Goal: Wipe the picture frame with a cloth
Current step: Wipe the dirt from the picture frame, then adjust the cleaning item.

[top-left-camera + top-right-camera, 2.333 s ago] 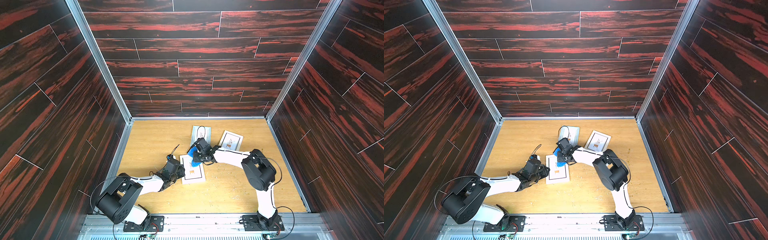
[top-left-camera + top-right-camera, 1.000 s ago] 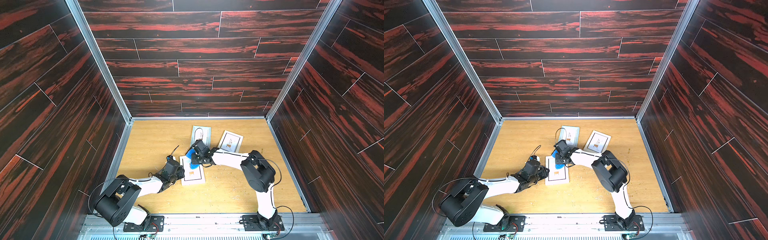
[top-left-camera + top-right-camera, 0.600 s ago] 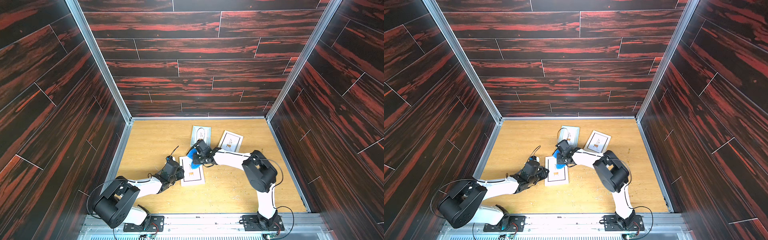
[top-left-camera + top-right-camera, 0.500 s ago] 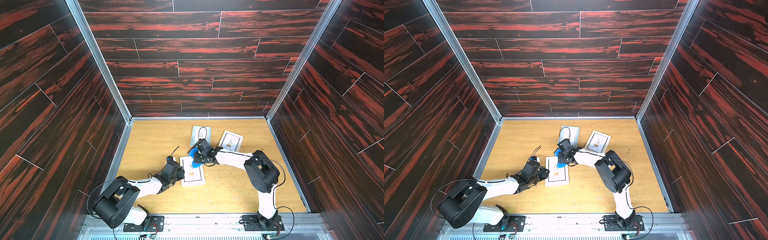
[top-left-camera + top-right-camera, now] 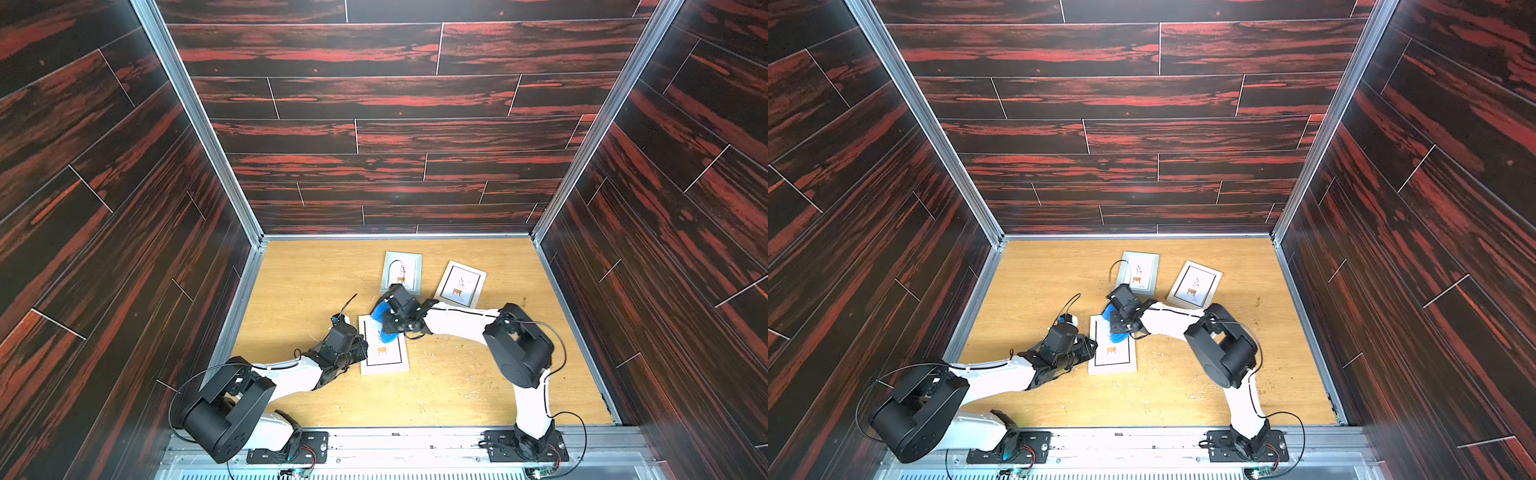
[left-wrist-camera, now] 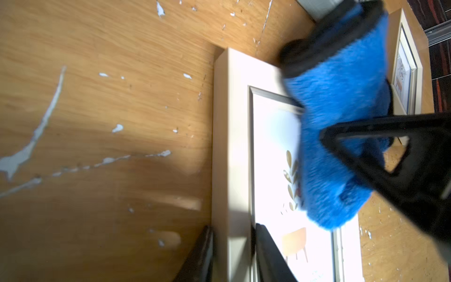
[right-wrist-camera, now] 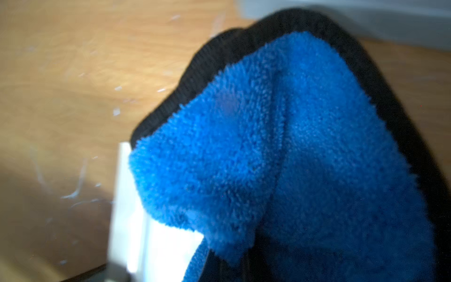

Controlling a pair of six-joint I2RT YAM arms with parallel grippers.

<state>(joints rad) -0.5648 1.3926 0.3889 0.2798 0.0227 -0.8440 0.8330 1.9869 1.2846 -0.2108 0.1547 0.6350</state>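
Note:
A white picture frame lies flat on the wooden table near its middle. My left gripper is partly open at the frame's left border, one finger on each side of it. My right gripper is shut on the bunched blue cloth. The cloth rests on the far part of the frame's glass. In the right wrist view it hides the right fingers.
Two more frames lie farther back: a grey one just behind my right gripper and a white one to its right. Dark wood-panelled walls close in the scratched table on three sides.
My right gripper has slid the cloth a little nearer over the frame's far end. The left arm has stayed on the frame's left border.

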